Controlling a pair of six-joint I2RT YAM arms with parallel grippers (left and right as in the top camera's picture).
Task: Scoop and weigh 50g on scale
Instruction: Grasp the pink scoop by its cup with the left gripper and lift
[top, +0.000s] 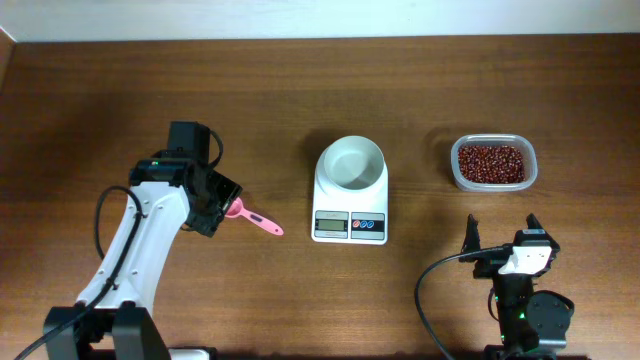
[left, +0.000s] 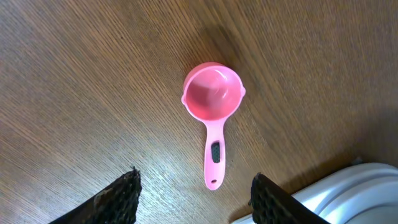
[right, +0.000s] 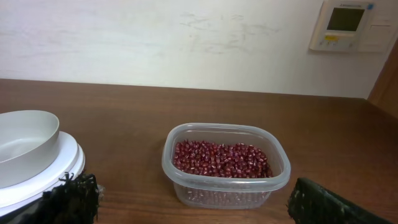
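Note:
A pink scoop (top: 257, 218) lies empty on the wooden table left of the scale, its handle pointing toward the scale. In the left wrist view the scoop (left: 212, 99) lies cup-up, and the end of its handle sits between the two fingers of my left gripper (left: 196, 175), which is open and touches nothing. The white scale (top: 350, 207) carries an empty white bowl (top: 351, 163). My right gripper (top: 502, 226) rests open near the front right, facing the tub of red beans (right: 225, 163).
The clear tub of beans (top: 492, 162) stands at the right of the scale. The scale's rim (left: 367, 186) shows at the lower right of the left wrist view. The bowl (right: 22, 144) sits left of my right gripper (right: 193, 200).

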